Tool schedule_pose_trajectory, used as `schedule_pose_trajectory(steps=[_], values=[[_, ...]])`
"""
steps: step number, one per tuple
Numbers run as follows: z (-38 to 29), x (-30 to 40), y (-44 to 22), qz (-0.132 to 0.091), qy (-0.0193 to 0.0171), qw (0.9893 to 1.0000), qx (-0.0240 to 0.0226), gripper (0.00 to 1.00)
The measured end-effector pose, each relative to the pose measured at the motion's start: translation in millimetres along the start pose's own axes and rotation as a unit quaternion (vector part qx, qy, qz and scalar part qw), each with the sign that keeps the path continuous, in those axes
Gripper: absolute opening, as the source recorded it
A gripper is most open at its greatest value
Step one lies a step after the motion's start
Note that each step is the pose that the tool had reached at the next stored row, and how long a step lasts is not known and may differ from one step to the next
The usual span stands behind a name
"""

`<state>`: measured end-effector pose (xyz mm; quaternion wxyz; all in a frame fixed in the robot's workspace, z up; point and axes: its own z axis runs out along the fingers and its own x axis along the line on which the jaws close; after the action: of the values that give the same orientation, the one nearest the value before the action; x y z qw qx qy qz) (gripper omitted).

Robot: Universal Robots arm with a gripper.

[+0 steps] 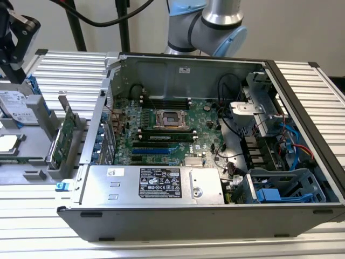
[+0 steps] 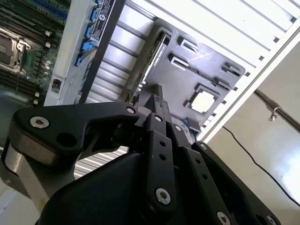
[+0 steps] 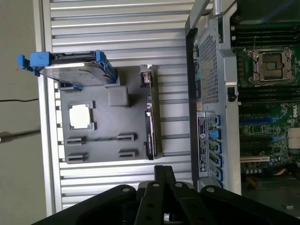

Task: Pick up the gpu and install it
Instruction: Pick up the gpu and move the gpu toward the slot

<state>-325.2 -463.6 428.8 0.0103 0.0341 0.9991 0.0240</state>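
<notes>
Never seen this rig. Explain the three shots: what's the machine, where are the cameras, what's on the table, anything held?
One robot arm with a black two-finger gripper. The exterior view looks from off the arm; both wrist views ride on it, looking past the gripper. On the slatted table sit an open computer case and a grey parts tray holding a hard drive, a processor chip and the gpu, standing on edge. The gripper is shut, holding nothing.

Bright, even light, with glare washing out the ribbed table (image 2: 220,21).
</notes>
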Motion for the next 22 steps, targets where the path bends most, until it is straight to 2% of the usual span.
schedule_pose_trajectory(steps=[22], values=[[-0.8, 10.4, -12.7, 0.000, 0.0000, 1.0000, 0.0000, 0.00]])
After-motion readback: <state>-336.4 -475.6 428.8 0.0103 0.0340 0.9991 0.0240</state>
